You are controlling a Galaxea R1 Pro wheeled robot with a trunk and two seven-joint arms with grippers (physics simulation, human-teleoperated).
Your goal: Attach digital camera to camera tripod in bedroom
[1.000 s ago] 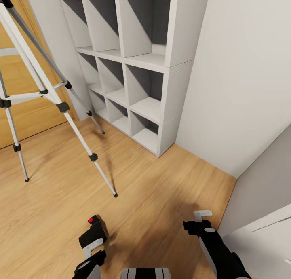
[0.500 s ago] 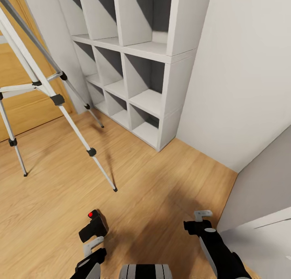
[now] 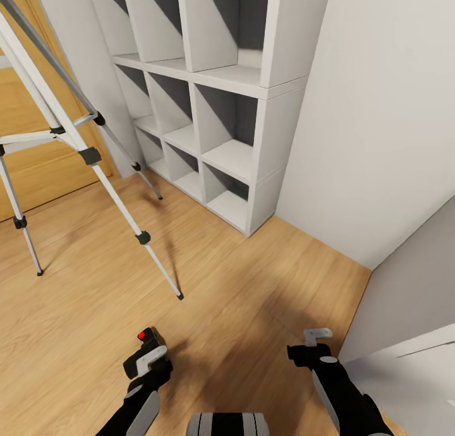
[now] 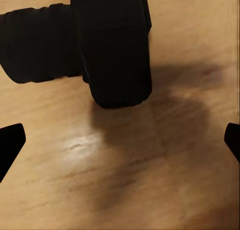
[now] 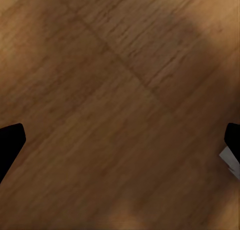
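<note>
The small black digital camera (image 3: pixel 146 343) lies on the light wood floor with its red button up. It appears as a black block (image 4: pixel 107 40) in the left wrist view. My left gripper (image 3: pixel 153 364) hovers right over its near side, open, with the fingertips (image 4: pixel 10 146) spread wide and the camera just beyond them, not between them. My right gripper (image 3: pixel 309 344) hangs open above bare floor to the right, holding nothing. The camera tripod (image 3: pixel 89 156) stands at the left on silver legs with black joints; its head is out of view.
A white cube shelf (image 3: pixel 253 88) stands against the pale wall straight ahead. Behind the tripod is a wooden door (image 3: pixel 38 177). A grey panel (image 3: pixel 411 297) and a white surface (image 3: pixel 411 385) close off the right side. Open floor lies between tripod and shelf.
The view first shifted slightly down and left as the camera moved. Since then my left gripper has advanced forward over the digital camera. The right arm and tripod stayed put.
</note>
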